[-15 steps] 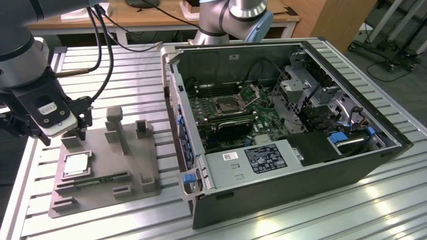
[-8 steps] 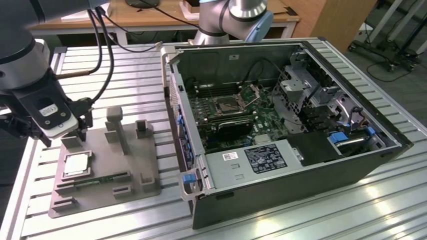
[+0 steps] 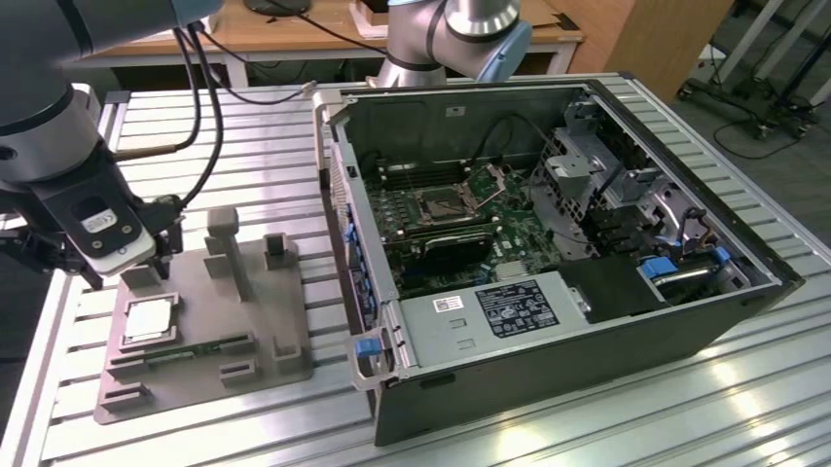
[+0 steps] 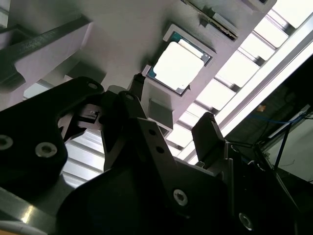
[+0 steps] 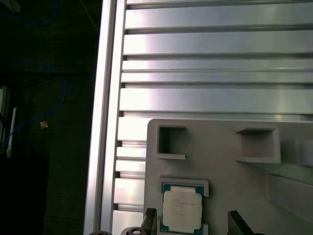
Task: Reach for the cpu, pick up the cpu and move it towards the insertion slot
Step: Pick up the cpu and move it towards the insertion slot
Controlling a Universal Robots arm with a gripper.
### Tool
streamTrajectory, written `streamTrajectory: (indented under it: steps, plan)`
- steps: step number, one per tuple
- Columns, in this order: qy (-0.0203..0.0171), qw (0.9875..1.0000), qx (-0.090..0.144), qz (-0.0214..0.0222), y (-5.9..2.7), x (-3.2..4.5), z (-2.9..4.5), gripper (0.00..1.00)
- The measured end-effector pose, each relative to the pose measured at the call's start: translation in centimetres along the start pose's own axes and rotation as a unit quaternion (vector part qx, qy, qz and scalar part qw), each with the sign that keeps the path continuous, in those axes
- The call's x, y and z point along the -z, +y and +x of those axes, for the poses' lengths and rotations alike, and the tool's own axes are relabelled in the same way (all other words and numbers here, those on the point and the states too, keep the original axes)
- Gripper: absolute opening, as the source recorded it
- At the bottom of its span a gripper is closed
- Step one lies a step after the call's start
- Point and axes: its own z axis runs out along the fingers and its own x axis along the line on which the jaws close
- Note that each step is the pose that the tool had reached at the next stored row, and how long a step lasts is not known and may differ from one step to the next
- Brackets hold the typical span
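Item: cpu (image 3: 150,319), one flat square chip, silver-grey metal top facing up, teal-green rim. Location: seated in a square recess of the grey tray (image 3: 279,336), at about 8 o'clock in the exterior view. Orientation: lying level; near-square, so no marked long axis; its edges run parallel to the tray's edges, one pair roughly 12-to-6 and the other roughly 9-to-3 in the exterior view. Item: tool (image 3: 126,279), pointing down over the tray at 12 o'clock of the cpu; fingers (image 4: 208,132) spread apart, released, nothing gripped. A raised block (image 3: 140,276) of the tray stands between the fingertips; whether they touch it cannot be told. In the first wrist view the cpu (image 5: 181,210) shows between the two dark fingertips, apart from both. Item: memory strip (image 3: 189,348), thin and green, in a tray groove at 5 o'clock of the cpu, long axis roughly 9-to-3. Item: insertion slot (image 3: 445,204), a square socket with dark centre and silvery frame, on the motherboard (image 3: 520,238) inside the open computer case (image 3: 429,409), well apart from the cpu toward 2 o'clock. Its hinged bracket (image 3: 492,178) stands raised just beside it at 1 o'clock. Support: slatted metal tabletop (image 3: 221,136), carrying tray and case side by side.
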Motion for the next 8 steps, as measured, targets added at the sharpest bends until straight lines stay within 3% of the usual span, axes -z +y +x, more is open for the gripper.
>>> streamTrajectory:
  steps: [8]
  plan:
    - [-0.0001, 1.0000, 0.000, -0.0001, -0.21, -0.47, 0.01, 0.66]
